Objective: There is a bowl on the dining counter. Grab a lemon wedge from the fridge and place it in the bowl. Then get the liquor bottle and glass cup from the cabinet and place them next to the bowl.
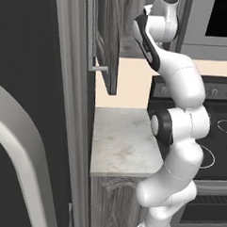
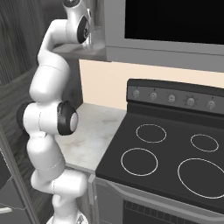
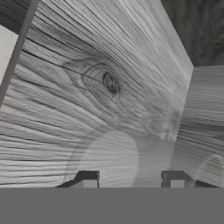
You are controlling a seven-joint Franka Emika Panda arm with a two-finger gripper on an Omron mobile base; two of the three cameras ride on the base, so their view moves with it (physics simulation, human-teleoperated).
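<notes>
The worktop (image 1: pixel 123 144) sits between the fridge (image 1: pixel 21 106) on its left and the stove (image 2: pixel 175 148) on its right. The cabinet (image 1: pixel 107 44) hangs above it, door open, glass cup (image 3: pixel 127 162) inside.

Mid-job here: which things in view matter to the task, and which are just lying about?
Job: glass cup, right in front of the hand; cabinet, door open; fridge.
Just there: stove; microwave above it; small marble worktop.
</notes>
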